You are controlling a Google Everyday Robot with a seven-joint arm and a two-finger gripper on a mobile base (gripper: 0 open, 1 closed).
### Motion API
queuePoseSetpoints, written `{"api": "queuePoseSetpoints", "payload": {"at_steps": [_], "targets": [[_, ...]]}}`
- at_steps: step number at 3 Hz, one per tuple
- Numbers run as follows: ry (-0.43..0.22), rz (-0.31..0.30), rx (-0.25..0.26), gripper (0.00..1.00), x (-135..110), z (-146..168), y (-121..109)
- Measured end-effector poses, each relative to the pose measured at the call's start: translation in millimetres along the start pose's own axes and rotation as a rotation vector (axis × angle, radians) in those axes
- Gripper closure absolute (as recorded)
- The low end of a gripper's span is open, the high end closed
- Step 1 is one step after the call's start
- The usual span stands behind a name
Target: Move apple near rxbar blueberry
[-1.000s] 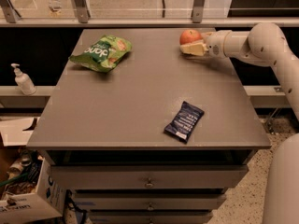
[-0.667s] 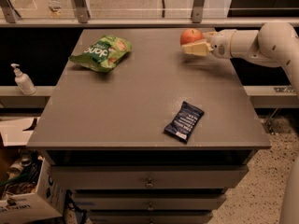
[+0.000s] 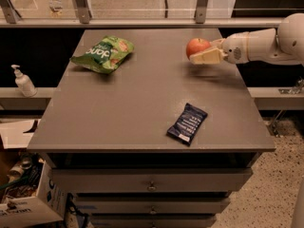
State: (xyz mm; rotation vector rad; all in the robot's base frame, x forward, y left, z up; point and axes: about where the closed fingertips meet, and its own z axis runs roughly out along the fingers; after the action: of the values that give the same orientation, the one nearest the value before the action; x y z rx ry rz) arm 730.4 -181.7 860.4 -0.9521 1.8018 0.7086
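Holds the apple clear of the bench, pinched in the gripper, which is closed on the fruit with one pale finger showing under it; throws a soft shadow on the grey top straight beneath. Leaves the rxbar blueberry lying flat well apart from the gripper, nearer the camera and slightly toward the gripper's tip side, close to the front edge. Puts the green chip bag far out beyond the gripper's tip, across the bench at about the same depth, and a soap bottle farther out again, off the bench on a side ledge. Probably calls for a carry toward the front, then a lowering just beside the bar. Risks a slip: grips a round, smooth fruit mostly low on its side, so could let it roll out during a quick swing. Risks a runaway too: once released, may roll on the flat top toward the near edge, close by the bar, and drop off. Could also come down on the wrapper and shove it forward if lowered too close.
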Motion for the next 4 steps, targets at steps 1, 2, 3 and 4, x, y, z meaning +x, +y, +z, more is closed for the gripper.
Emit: {"api": "queuePoseSetpoints", "payload": {"at_steps": [1,2,3,4], "targets": [[0.028,0.0,-0.061,1.0,8,3,15],[0.028,0.0,-0.062,1.0,8,3,16],[0.019,0.007,-0.073,1.0,10,3,22],[-0.002,-0.011,-0.091,1.0,10,-6,45]]}}
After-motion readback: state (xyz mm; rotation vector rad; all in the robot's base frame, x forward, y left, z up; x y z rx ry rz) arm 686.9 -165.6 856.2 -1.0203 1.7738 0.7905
